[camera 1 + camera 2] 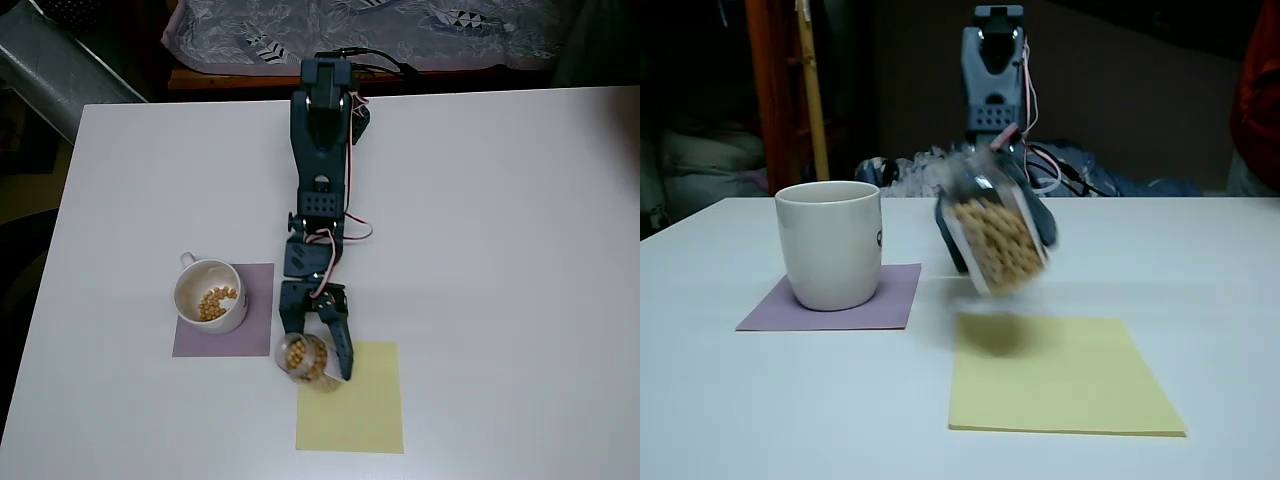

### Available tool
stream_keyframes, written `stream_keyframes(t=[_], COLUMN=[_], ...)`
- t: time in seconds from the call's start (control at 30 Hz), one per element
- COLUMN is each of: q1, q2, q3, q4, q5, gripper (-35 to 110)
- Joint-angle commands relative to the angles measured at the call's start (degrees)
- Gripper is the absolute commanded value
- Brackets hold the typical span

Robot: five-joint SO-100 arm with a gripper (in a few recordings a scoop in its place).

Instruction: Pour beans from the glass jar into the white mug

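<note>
The white table [500, 250] is bare on the whole right side in the overhead view, and also along its near edge and far left; a hand could pass there freely. In the middle the dark arm [322, 150] lies along the table from the far edge. Its gripper [318, 350] holds the glass jar [997, 243] tilted above the table, over the corner of the yellow sheet [1060, 385]. The white mug [830, 243] stands upright on the purple sheet [835, 305] just left of the jar; the gap between them is narrow.
</note>
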State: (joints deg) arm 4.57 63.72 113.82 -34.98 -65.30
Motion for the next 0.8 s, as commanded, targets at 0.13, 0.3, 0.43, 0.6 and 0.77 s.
stream_keyframes(t=[0.13,0.3,0.43,0.6,0.77], q1=[2.6,4.1,6.2,8.3,9.8], q2=[17.2,21.5,23.4,25.6,27.1], q3=[13.4,19.9,22.7,24.3,26.9], q4=[-1.2,-3.2,-4.2,-4.1,-4.1], q5=[7.1,9.6,12.6,19.0,24.4], gripper=[2,0,0,0,0])
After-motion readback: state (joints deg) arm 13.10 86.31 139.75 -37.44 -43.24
